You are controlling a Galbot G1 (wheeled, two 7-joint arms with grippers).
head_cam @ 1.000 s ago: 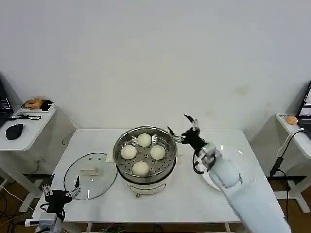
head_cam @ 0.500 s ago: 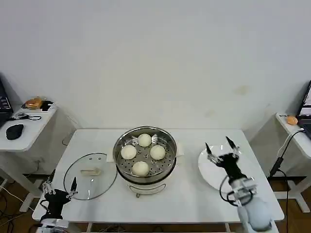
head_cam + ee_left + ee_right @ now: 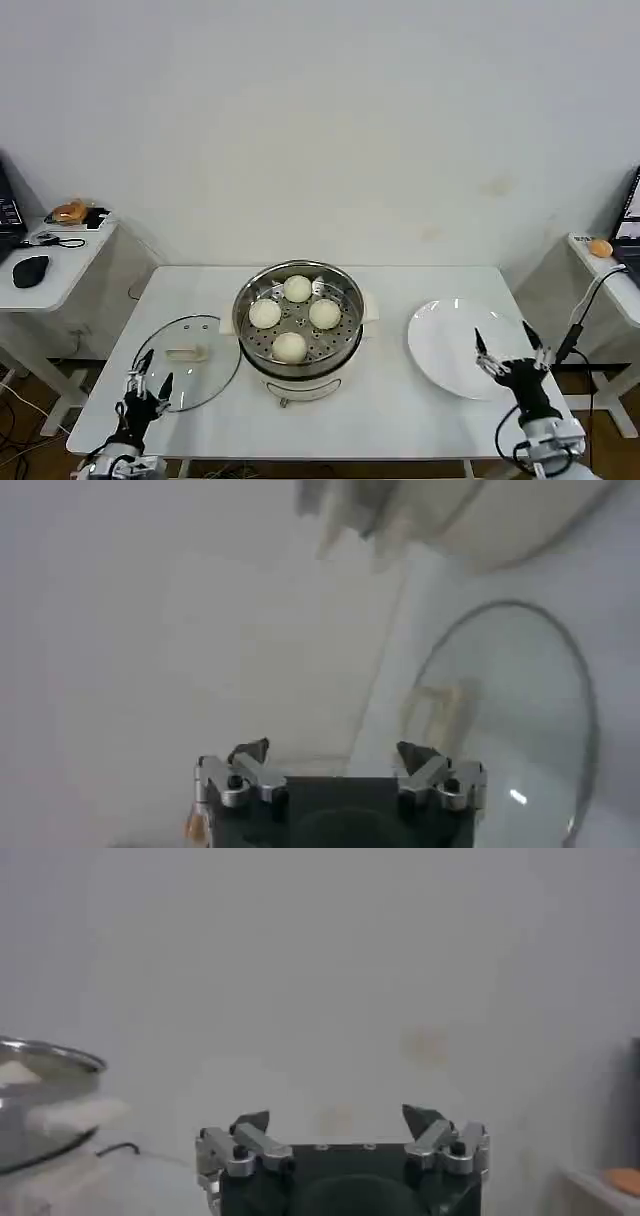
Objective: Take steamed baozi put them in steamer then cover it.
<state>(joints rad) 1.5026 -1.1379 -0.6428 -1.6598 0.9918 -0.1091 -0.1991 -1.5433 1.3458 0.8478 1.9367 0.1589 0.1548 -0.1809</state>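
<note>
Four steamed baozi (image 3: 296,317) sit in the steamer (image 3: 298,358); right tool (image 3: 512,352), spread and empty, has withdrawn from the steamer to the surface's (image 3: 380,410) near edge; left tool (image 3: 148,374), spread, nears the cover (image 3: 185,361); covering remains.

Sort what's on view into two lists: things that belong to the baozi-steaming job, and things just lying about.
Job:
steamed baozi, four in the tray
steamer
cover, flat on the table
left end effector, open
right end effector, open

Lying about:
white plate
computer mouse, side desk
orange object, right desk
</note>
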